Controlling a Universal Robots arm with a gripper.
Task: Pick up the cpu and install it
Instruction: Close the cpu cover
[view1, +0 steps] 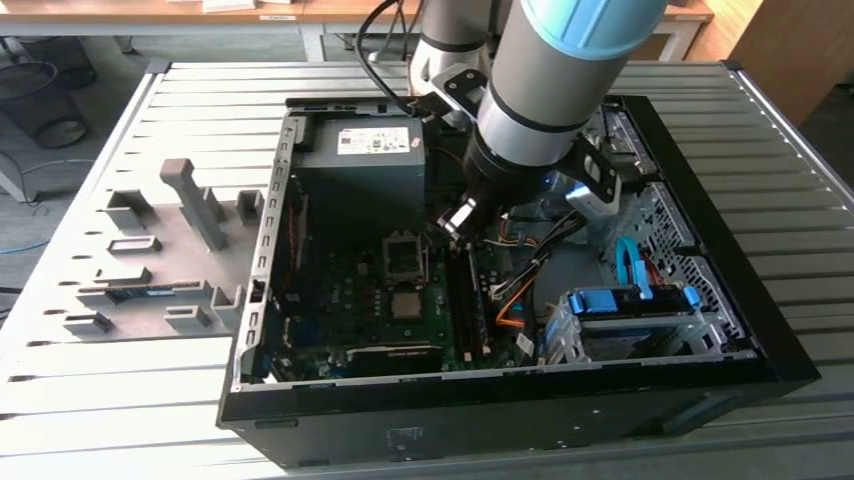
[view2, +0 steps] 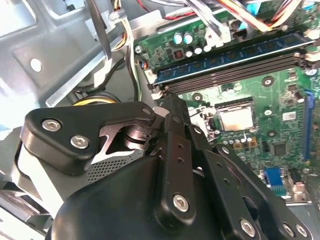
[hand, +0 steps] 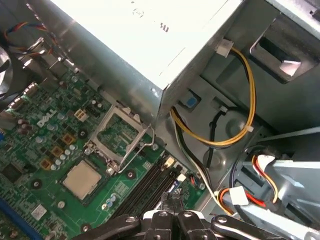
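Open computer case (view1: 747, 330) on a slatted table (view1: 174, 400) — one arm reaching inside.

- Gripper (view1: 458, 222): over the motherboard (view1: 360, 300), beside the memory slots (hand: 150, 186); in the first wrist view the fingertips (hand: 170, 200) sit pressed together with nothing between them.
- CPU (hand: 81, 178): seated flat in its socket on the motherboard, just beyond the fingertips and apart from them; also seen in the second wrist view (view2: 236, 118) and the exterior view (view1: 404, 305).
- Socket load plate (hand: 118, 131): hinged up, open, lever raised — next to the CPU.
- Power supply (view1: 358, 150): beside the arm, yellow and black cables (hand: 235, 135) trailing below it.
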